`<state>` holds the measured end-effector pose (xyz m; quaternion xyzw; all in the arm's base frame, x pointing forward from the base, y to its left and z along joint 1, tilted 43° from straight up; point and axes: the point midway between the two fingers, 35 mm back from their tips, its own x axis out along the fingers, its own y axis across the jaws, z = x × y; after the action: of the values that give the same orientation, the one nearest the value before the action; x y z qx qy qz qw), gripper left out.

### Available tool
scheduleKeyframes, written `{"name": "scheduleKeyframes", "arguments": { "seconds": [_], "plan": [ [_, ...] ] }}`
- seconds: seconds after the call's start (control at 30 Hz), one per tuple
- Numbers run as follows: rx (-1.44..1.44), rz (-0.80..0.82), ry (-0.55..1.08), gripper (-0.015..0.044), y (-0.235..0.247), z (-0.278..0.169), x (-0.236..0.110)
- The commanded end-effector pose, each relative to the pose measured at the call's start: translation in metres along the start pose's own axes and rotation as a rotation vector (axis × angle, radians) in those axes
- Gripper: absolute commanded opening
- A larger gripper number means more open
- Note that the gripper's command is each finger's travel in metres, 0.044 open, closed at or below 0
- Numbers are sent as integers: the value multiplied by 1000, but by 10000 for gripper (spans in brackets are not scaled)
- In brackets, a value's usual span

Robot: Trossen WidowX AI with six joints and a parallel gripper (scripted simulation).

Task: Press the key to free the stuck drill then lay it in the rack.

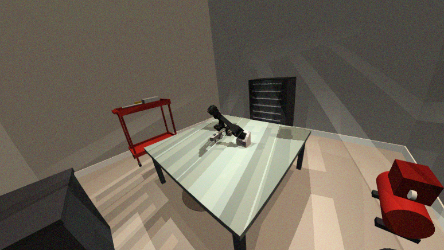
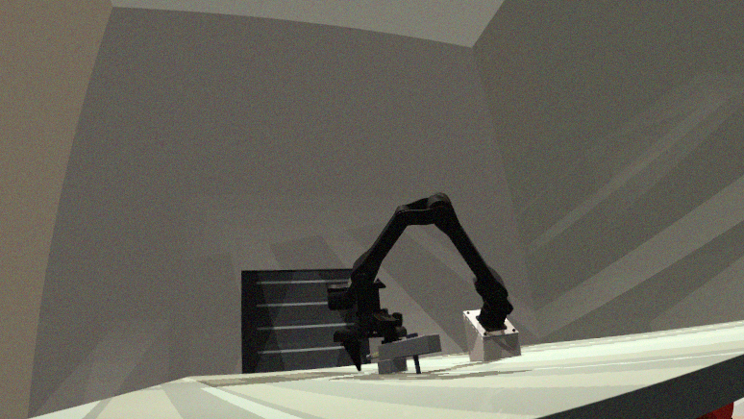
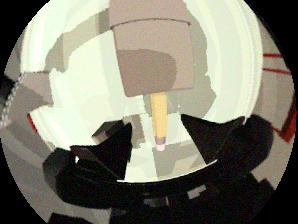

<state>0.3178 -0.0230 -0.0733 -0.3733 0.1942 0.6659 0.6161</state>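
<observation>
Table (image 1: 217, 186): pale green, under grey block (image 3: 152, 50).
Gripper (image 3: 158, 145): jaws apart, empty, flanking yellow drill (image 3: 158, 121).
Risk: closing off-centre, slipping; pulling while stuck.

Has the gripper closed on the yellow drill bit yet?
No: in the wrist view the gripper is open, fingers apart either side of the drill bit.
</observation>
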Motion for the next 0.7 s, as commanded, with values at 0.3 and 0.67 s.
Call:
{"name": "scheduleKeyframes", "arguments": {
  "seconds": [0.3, 0.67],
  "plan": [
    [0, -1, 0, 72, 0, 0, 0],
    [6, 3, -7, 0, 1, 0, -2]
  ]
}}
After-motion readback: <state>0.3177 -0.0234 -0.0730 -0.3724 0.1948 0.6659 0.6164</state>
